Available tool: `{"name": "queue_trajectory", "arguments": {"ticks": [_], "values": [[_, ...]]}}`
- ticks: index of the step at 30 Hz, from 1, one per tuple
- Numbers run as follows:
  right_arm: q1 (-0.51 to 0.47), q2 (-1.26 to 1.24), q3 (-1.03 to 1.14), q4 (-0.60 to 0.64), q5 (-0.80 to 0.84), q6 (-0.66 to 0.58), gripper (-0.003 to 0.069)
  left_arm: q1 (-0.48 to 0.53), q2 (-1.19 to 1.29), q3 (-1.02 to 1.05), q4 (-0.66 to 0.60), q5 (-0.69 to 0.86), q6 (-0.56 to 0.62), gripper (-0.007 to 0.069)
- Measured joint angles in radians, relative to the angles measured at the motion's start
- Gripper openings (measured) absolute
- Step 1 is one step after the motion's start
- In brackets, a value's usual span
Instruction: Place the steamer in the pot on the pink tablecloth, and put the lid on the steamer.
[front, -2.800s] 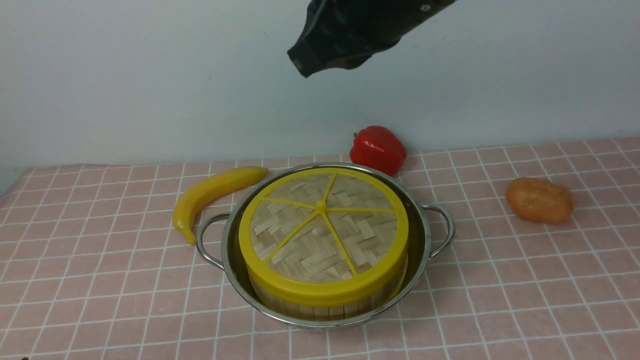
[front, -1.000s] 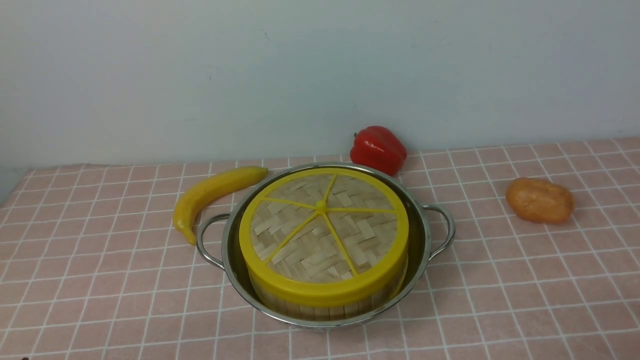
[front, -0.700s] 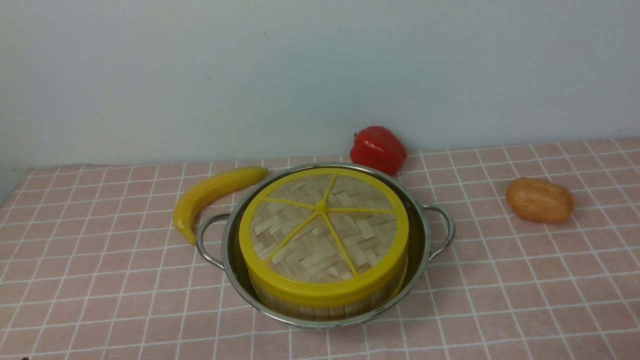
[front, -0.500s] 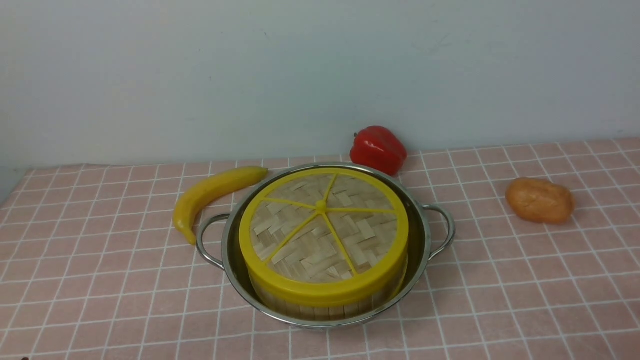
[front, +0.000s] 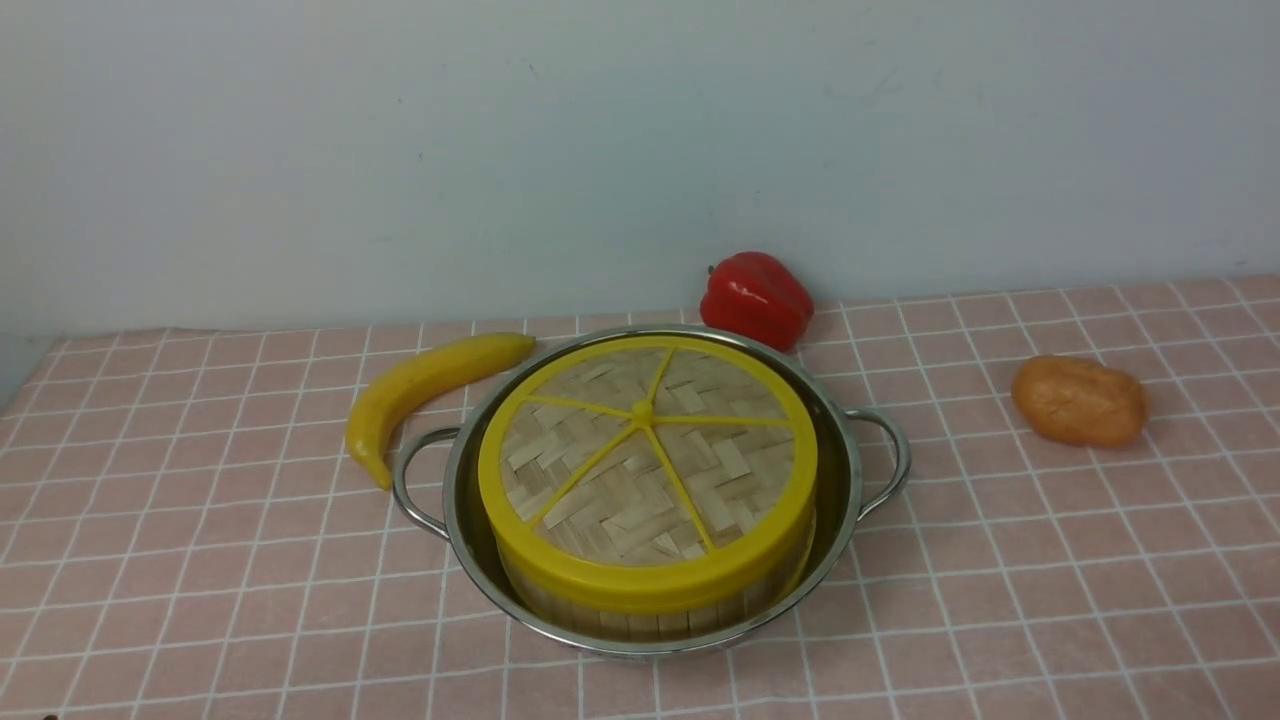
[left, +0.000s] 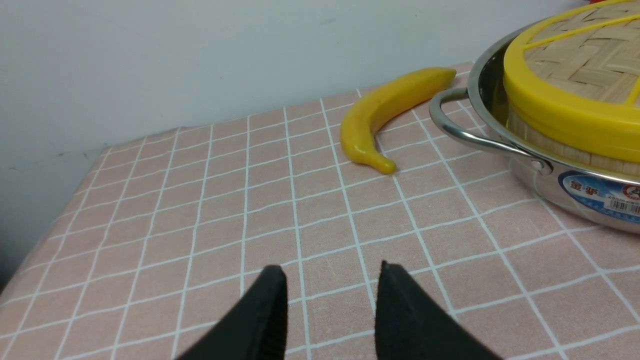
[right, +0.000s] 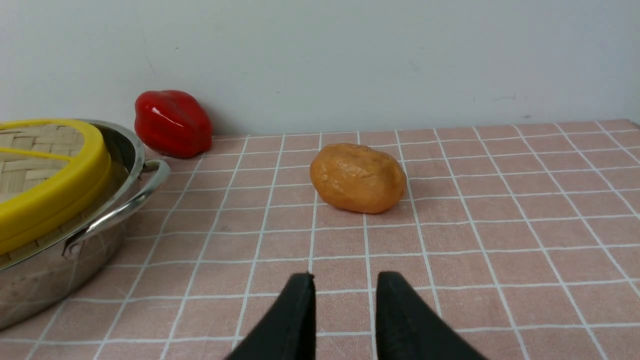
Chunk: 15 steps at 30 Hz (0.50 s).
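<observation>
A blue label (left: 602, 196) with small unreadable print sits on the pot (front: 840, 500), centre frame on the pink tablecloth (front: 1000, 600); inside stands the steamer (front: 640, 615), capped by the lid (front: 645, 470). Open cloth fills lower left and right. Left fingers (left: 270, 310) and right fingers (right: 295, 320) are parted, holding nothing

The pink tablecloth (front: 1000, 560) covers the surface up to the wall. Directly on it sit the pot (front: 840, 500) in the middle, a banana (front: 420, 385) just left of it, a red pepper (front: 755, 297) behind it and a potato (front: 1080, 400) well to the right.
</observation>
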Motion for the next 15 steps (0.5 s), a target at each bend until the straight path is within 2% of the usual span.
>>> {"name": "queue_trajectory", "arguments": {"ticks": [15], "values": [[0.0,0.0,0.0,0.0,0.0,0.0,0.0238,0.0,0.0,0.0,0.0,0.0,0.0,0.0243]]}}
